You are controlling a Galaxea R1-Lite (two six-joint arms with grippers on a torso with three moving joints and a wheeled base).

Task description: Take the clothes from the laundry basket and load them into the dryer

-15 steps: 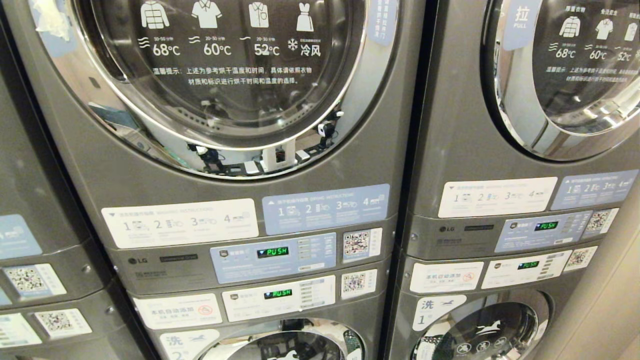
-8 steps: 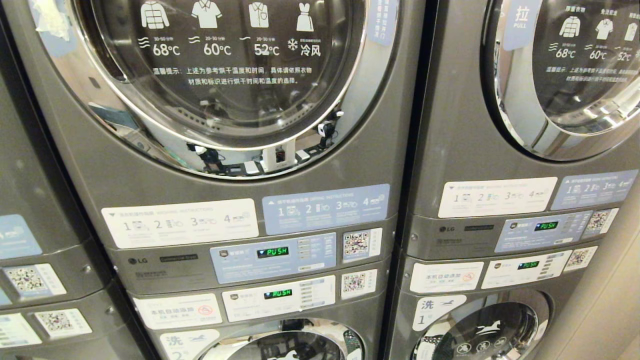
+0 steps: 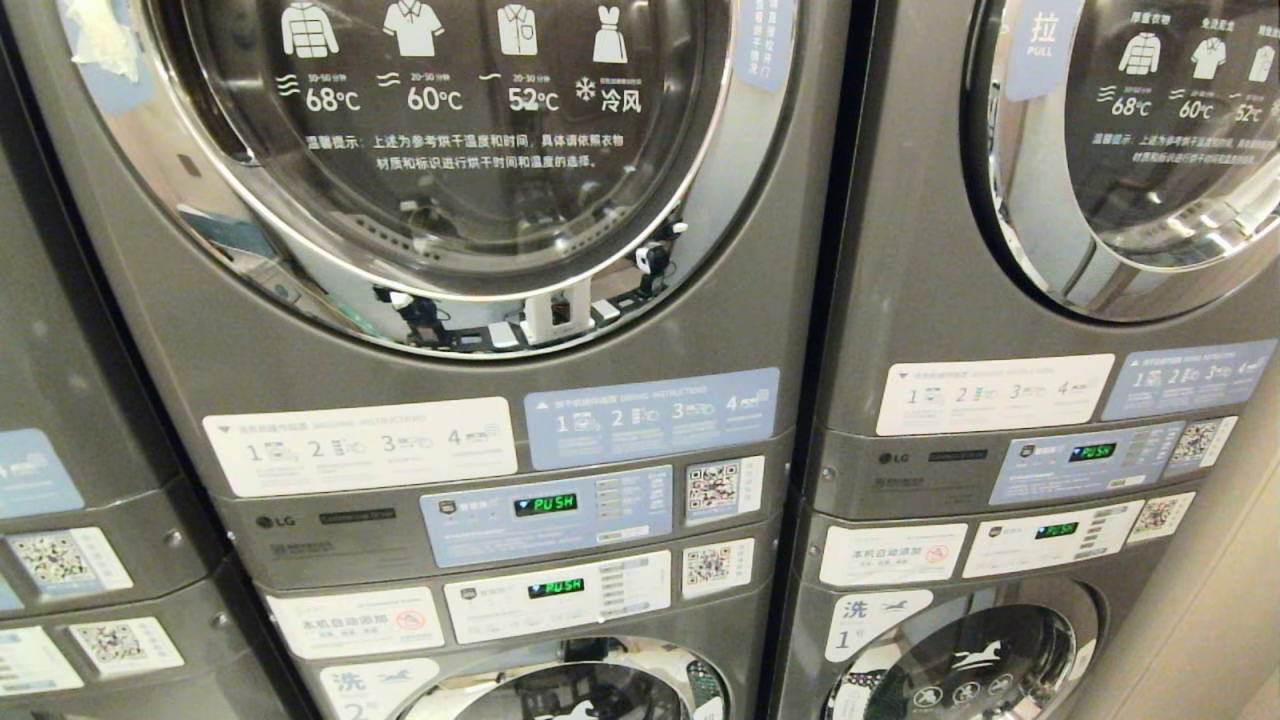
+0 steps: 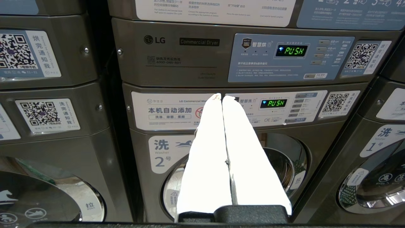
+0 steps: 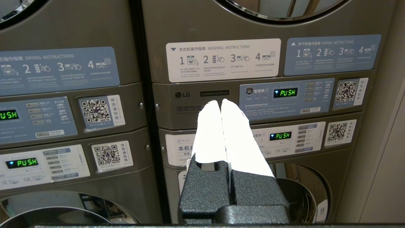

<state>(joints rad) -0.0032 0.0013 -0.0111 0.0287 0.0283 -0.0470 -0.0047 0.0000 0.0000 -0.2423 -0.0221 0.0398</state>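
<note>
A grey stacked dryer with a round chrome-rimmed glass door, closed, fills the head view; a second one stands to its right, also closed. The clothes and the laundry basket are out of view. Neither arm shows in the head view. In the left wrist view my left gripper is shut and empty, its white fingers pointing at the middle stack's washer panel under the "Commercial Dryer" panel. In the right wrist view my right gripper is shut and empty, before the right stack's dryer panel.
Washers with round doors sit under each dryer. A third stack stands at the left. A beige wall borders the right stack. The green displays read PUSH.
</note>
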